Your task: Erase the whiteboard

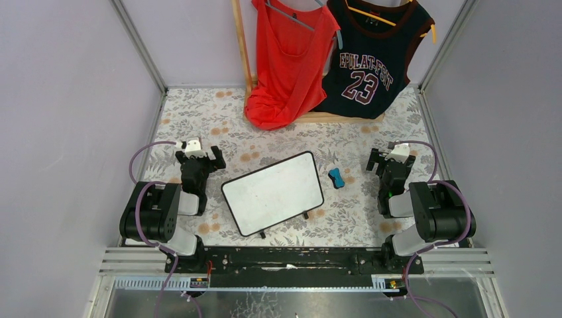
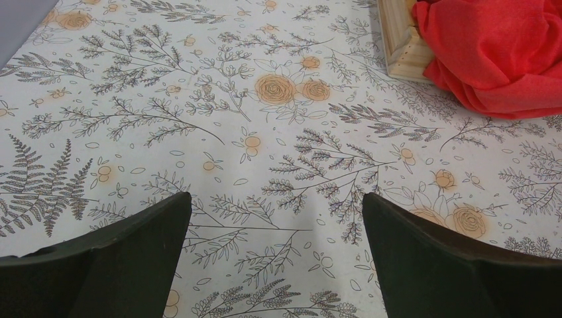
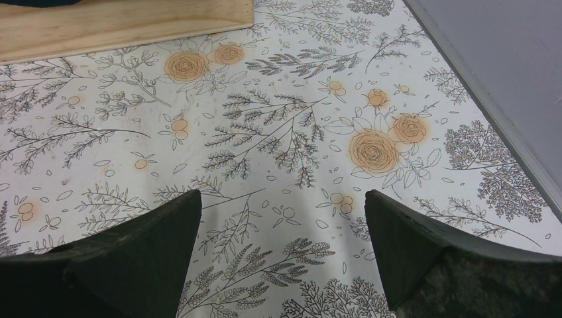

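Whiteboard (image 1: 273,193) lies flat on the floral tablecloth (image 1: 278,126), mid-table btwn the 2 arms, turned at an angle w/ its right end farther back. 2 small black feet stick out of its near edge. Its face reads plain white in top view.

Blue eraser (image 1: 337,177) sits just beside the board's far-right corner, not touching, btwn the board and the R gripper (image 1: 392,162).

L gripper (image 1: 197,158) is left of the board, near its far-left corner but apart. Jaws spread wide in wrist view (image 2: 275,199), only cloth btwn them. R gripper jaws are likewise wide apart (image 3: 283,195) over bare cloth, holding nothing.

At the far end is a wooden rack (image 1: 242,46) w/ 2 garments: red top (image 1: 286,59) and dark jersey (image 1: 371,59) numbered 23. Both are well apart from the board. The red top's hem bunches on the rack's base. L wrist view catches that red fabric (image 2: 490,53) and a wood corner (image 2: 401,50) top right. R wrist view shows the base plank (image 3: 119,26) top left and the grey side wall (image 3: 504,53) at right.
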